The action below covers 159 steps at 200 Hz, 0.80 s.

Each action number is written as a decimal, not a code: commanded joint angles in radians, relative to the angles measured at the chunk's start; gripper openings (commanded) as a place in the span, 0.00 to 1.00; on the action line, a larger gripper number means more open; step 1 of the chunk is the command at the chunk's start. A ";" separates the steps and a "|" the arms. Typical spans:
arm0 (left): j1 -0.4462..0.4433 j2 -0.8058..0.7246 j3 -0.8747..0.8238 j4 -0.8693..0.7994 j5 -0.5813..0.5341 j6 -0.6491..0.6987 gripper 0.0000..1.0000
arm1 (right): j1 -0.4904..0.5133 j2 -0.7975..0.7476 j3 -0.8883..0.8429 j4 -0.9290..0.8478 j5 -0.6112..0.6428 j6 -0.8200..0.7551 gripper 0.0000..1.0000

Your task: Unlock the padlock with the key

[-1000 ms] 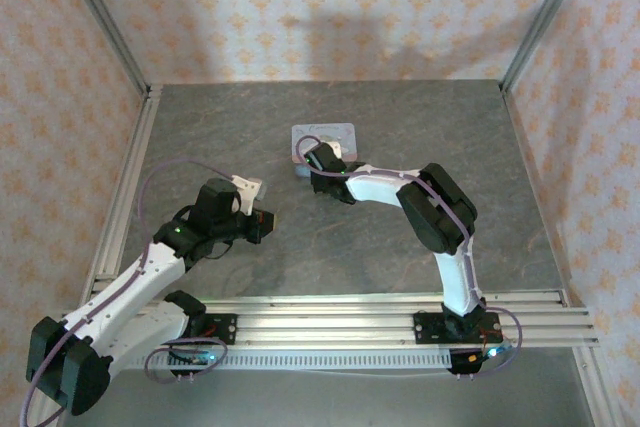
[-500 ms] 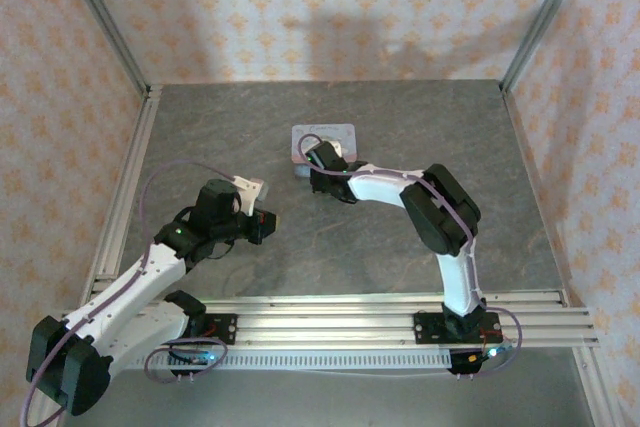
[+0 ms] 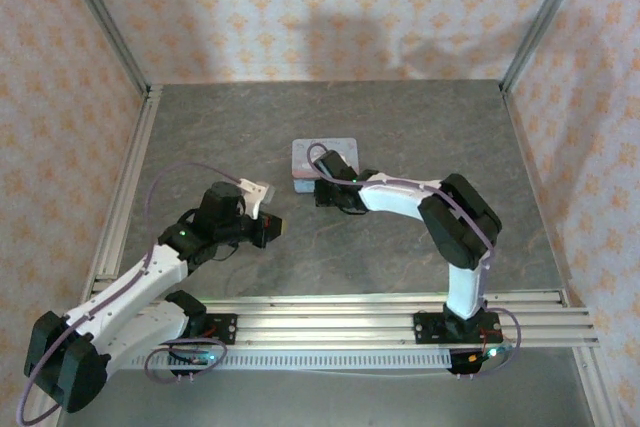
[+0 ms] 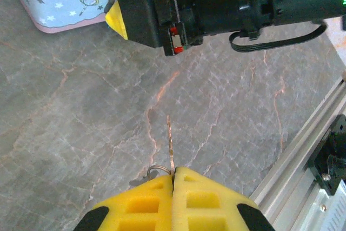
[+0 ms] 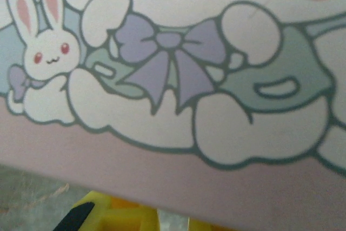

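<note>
- The bench (image 3: 420, 137) carries both arms on the rail along its near edge.
- Your right arm rises from its base towards the right end of that edge. It folds at the elbow and runs its white forearm leftwards to the middle of the bench.
- Your left arm starts at the near left corner and lies low, stretched away from it towards the middle, with the wrist turned to the right.
- The tin (image 3: 312, 153) sits at mid-bench, a little towards the far edge. In the right wrist view its lid, with a rabbit and a bow drawn on it, is very close (image 5: 162, 106).
- Your right gripper (image 3: 322, 189) is at the tin's near edge. From the left wrist you see its yellow tip (image 4: 116, 17) just beside the tin's corner (image 4: 59, 4). Its jaws stand slightly apart and most likely hold something, but its yellow fingers (image 5: 116, 217) are cut off at the bottom of its own view.
- Your left gripper (image 4: 173, 170) is pressed fully closed on the key (image 4: 170, 133). It hovers left of the middle, nearer the near edge (image 3: 270, 228).
- The key's thin blade sticks straight out from between the yellow pads. Its small wire ring (image 4: 155, 169) pokes out just beside the left pad.
</note>
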 commanded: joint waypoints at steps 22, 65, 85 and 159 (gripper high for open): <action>-0.034 0.018 -0.090 0.118 0.006 0.016 0.00 | 0.029 -0.091 -0.024 -0.074 -0.062 0.073 0.02; -0.035 0.140 -0.153 0.357 0.103 0.070 0.00 | 0.027 -0.130 0.000 -0.152 -0.131 0.101 0.01; -0.034 0.230 -0.139 0.427 0.151 0.111 0.00 | 0.026 -0.137 0.022 -0.190 -0.147 0.101 0.01; 0.039 0.407 -0.155 0.709 0.271 0.127 0.00 | 0.002 -0.170 0.034 -0.226 -0.250 0.136 0.00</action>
